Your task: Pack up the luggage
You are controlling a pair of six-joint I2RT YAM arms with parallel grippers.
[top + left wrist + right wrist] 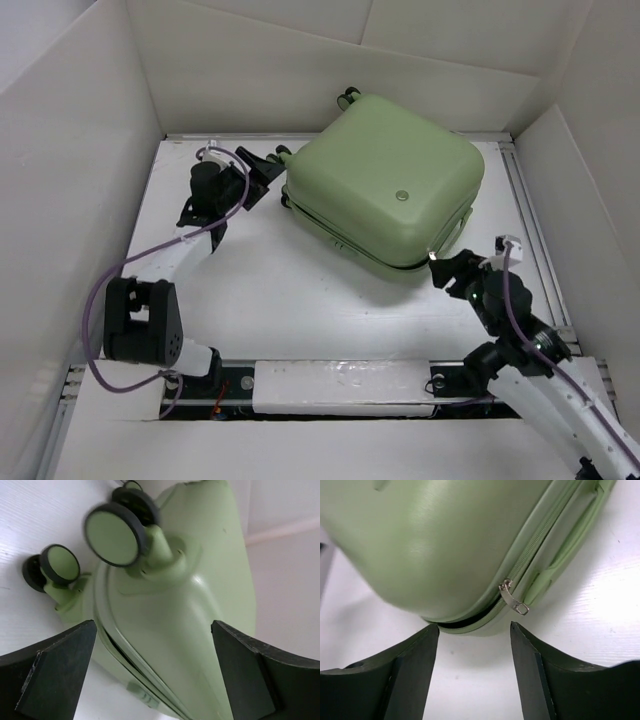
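Left gripper (153,626) fingers fill our foreground, spread wide and gripping nothing. Just ahead we see the wheels (115,532) at one end of the luggage (385,185). Right gripper (475,627) is parted too, less wide and empty, with the zipper pull (512,597) just beyond its tips, where we note the zip gaping slightly. Green case lies flat on the white table (300,300), far centre-right, badge (402,196) up, between both arms.

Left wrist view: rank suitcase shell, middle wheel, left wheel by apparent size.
1. suitcase shell, fills most of the frame
2. middle wheel
3. left wheel, looks smaller, but that may only be distance from the camera, so their true sizes are unsure
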